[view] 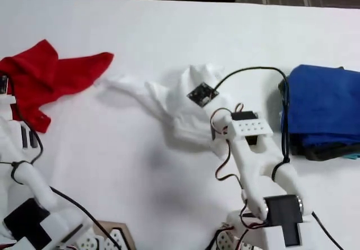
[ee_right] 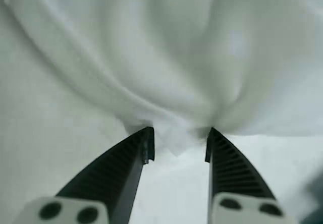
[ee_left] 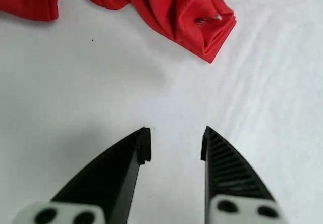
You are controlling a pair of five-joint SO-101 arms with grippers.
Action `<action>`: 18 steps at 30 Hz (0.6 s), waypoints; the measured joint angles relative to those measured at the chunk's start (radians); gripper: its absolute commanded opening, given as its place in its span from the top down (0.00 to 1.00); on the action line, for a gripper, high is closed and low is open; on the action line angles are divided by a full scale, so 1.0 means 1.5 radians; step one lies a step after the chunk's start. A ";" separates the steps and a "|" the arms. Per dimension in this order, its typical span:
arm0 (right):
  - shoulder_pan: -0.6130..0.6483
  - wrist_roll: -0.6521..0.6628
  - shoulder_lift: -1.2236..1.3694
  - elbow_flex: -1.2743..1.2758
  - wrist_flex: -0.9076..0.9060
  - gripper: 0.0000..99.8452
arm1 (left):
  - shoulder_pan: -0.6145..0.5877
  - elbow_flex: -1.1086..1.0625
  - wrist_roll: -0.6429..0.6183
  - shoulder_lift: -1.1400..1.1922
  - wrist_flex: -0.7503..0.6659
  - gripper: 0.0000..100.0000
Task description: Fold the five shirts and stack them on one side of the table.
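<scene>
L side: red shirt (view: 50, 78) lies crumpled near the desk (view: 140, 193) edge. My left end effector (ee_left: 174, 146) hangs just short of it over bare desk, tips partly apart, nothing in it.

Mid: white shirt (view: 180, 101) is bunched, w/ one sleeve trailing toward the red. My right end effector (ee_right: 176, 143) sits at its near hem, tips apart w/ a bit of hem between them, not yet pinched.

R side: blue stack (view: 323, 109), folded, apart from the white.

Step, I judge: grab the white shirt & spread it. To do it well, pinch the hem edge only, not a thick wad. Lift low, drag slow so the bunch opens. Left should take the sleeve side.
</scene>
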State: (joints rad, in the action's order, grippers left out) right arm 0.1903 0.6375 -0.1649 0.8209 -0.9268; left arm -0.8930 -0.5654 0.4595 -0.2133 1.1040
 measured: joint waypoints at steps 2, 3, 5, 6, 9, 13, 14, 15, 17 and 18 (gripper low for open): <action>0.000 0.000 0.002 -0.013 -0.007 0.83 | 0.000 0.000 0.000 0.000 0.000 0.81; 0.000 0.000 0.002 -0.025 -0.015 0.85 | 0.000 0.000 0.000 0.000 0.000 0.81; 0.000 0.000 0.002 -0.043 -0.035 0.93 | 0.000 0.000 0.000 0.000 0.000 0.81; 0.000 0.000 0.002 -0.050 -0.041 0.98 | 0.000 0.000 0.000 0.000 0.000 0.81; 0.000 0.000 0.002 -0.061 -0.050 0.96 | 0.000 0.000 0.000 0.000 0.000 0.81; 0.000 0.000 0.002 -0.061 -0.056 0.97 | 0.000 0.000 0.000 0.000 0.000 0.81; 0.000 0.000 0.002 -0.061 -0.064 0.96 | 0.000 0.000 0.000 0.000 0.000 0.81; 0.000 0.000 0.002 -0.063 -0.076 0.93 | 0.000 0.000 0.000 0.000 0.000 0.81; 0.000 -0.007 0.002 -0.071 -0.102 0.85 | 0.000 0.000 0.000 0.000 0.000 0.81; -0.005 -0.018 0.002 -0.072 -0.115 0.81 | 0.000 0.000 0.000 0.000 0.000 0.81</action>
State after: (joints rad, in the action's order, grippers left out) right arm 0.1826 0.6099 -0.1619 0.7135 -1.0986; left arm -0.8930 -0.5654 0.4595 -0.2133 1.1040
